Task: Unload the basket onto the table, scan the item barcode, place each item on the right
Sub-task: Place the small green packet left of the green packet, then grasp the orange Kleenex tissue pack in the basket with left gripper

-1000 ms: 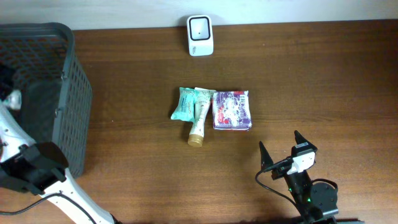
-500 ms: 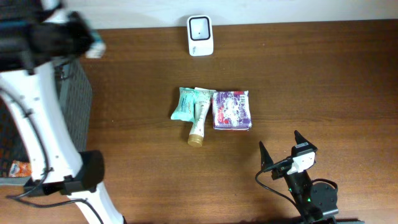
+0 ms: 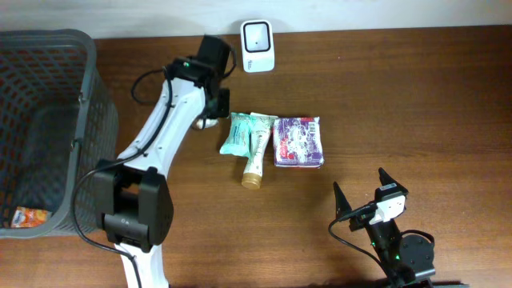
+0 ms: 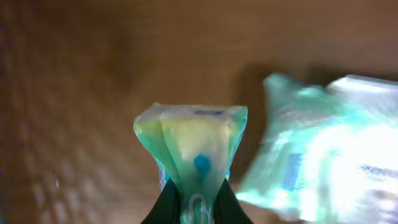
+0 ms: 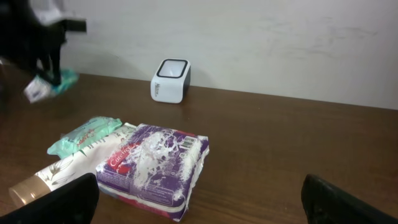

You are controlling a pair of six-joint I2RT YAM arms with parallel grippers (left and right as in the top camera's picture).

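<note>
My left gripper (image 4: 198,202) is shut on a small green packet (image 4: 193,140), which sticks out in front of its fingers. Seen from overhead, this gripper (image 3: 210,112) hangs just left of the items in the middle of the table, below and left of the white barcode scanner (image 3: 257,46). The right wrist view shows the held packet (image 5: 51,84) at far left and the scanner (image 5: 170,81) near the wall. My right gripper (image 3: 360,192) stands open and empty near the front edge.
A teal wipes packet (image 3: 238,133), a cream tube (image 3: 257,150) and a purple pack (image 3: 298,142) lie side by side mid-table. A dark mesh basket (image 3: 88,120) fills the left side, an orange packet (image 3: 26,216) inside it.
My left arm has swung out of the basket and across to the middle of the table, carrying the green packet. The right arm has not moved.
</note>
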